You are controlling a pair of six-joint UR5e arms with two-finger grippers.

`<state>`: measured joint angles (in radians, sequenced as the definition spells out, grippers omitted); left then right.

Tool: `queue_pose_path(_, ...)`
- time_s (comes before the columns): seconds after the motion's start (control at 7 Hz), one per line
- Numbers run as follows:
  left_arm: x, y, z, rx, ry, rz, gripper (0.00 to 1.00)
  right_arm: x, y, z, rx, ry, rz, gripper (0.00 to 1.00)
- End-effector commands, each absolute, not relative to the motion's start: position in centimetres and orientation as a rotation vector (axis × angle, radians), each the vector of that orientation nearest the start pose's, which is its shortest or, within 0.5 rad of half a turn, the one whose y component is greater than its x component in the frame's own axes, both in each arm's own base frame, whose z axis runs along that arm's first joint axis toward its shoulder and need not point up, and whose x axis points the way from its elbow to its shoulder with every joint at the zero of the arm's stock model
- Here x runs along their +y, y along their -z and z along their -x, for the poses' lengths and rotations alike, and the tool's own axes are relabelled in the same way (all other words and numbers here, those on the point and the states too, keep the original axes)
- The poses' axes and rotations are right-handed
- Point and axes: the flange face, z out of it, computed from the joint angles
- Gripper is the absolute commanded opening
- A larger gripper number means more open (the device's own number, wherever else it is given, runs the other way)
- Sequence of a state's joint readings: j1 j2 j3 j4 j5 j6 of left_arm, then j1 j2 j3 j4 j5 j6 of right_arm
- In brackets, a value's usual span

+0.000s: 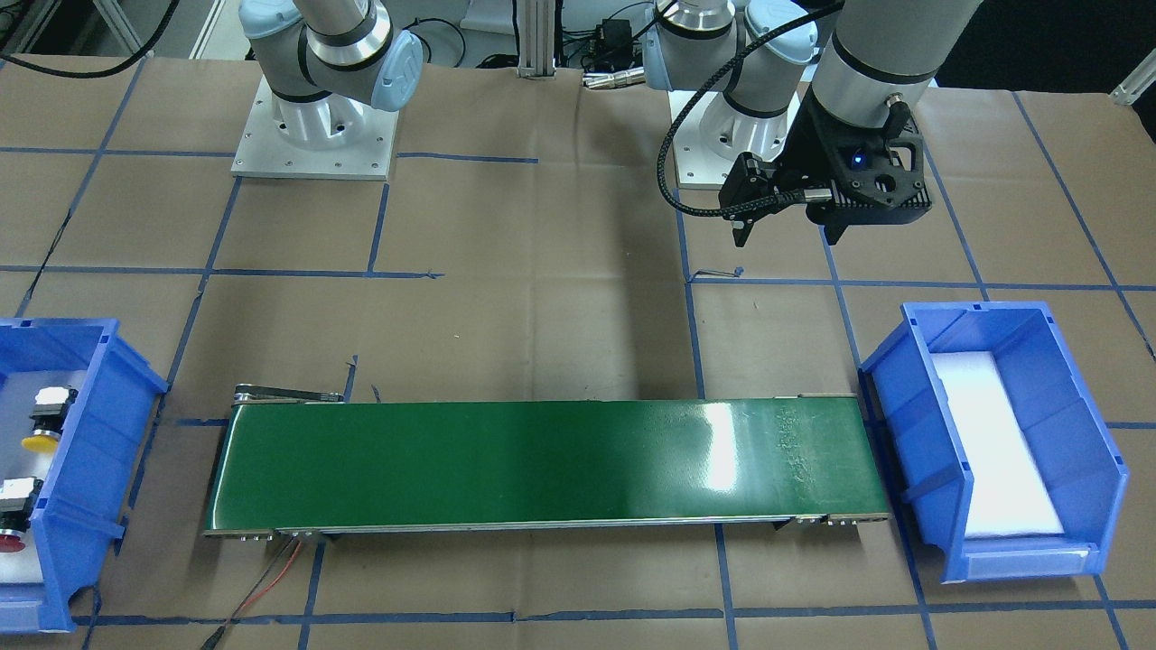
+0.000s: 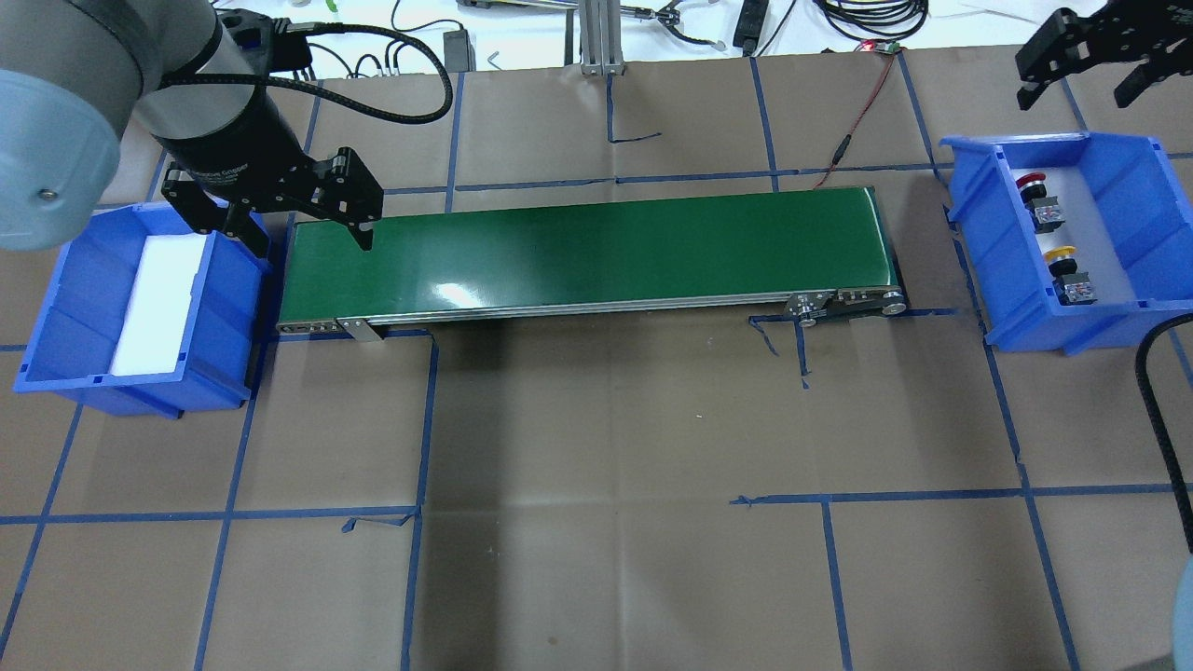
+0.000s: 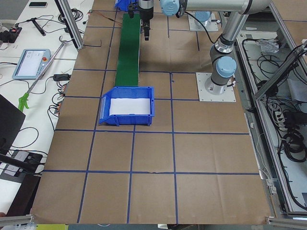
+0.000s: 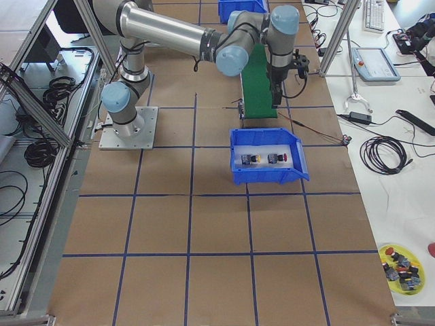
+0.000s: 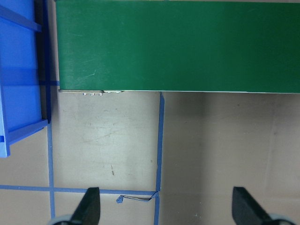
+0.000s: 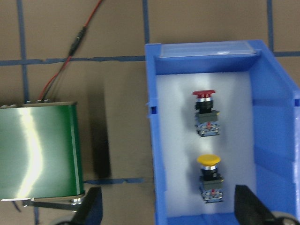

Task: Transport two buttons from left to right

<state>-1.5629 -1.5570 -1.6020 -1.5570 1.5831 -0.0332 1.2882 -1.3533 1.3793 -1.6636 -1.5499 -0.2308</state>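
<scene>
The red-capped button (image 6: 206,112) and the yellow-capped button (image 6: 209,176) lie on white foam in the blue bin (image 2: 1118,186) at the robot's right end of the table. Both also show in the overhead view, red (image 2: 1035,200) and yellow (image 2: 1067,270). My right gripper (image 2: 1074,93) is open and empty, above the rim of that bin next to the conveyor. My left gripper (image 2: 294,233) is open and empty, above the table near the left end of the green conveyor belt (image 2: 587,252).
The left-side bin holds only a white foam pad (image 2: 158,298). The conveyor lies between the two bins. A red-and-black cable (image 2: 853,130) runs from the belt's far right corner. Blue tape lines cross the brown paper tabletop.
</scene>
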Motion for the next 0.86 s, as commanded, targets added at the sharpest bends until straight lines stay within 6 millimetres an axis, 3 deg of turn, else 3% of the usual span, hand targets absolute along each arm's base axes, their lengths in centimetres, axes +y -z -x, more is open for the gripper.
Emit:
queue_pose_path(0.0,-48.6,-47.9,12.8,3.129,-0.009,0.065,1.0,-55.6,-49.1,-10.5,3.127,0.044,0.009,1.0)
queue_pose_path(0.14,-48.6,-47.9,12.8,3.129,-0.012,0.06,1.0,-52.9,-50.0,-13.2,3.126,0.067,0.02,1.0)
queue_pose_path(0.29,-48.7,-47.9,12.8,3.129,-0.009,0.062,1.0,-52.3,-49.4,-13.6,3.111,0.056,0.039,1.0)
queue_pose_path(0.57,-48.6,-47.9,12.8,3.129,-0.009,0.058,1.0,-48.3,-53.4,-13.5,3.122,0.144,0.016,1.0)
queue_pose_path(0.71,-48.7,-47.9,12.8,3.129,-0.009,0.06,1.0,-48.4,-53.1,-13.6,3.123,0.132,-0.02,1.0)
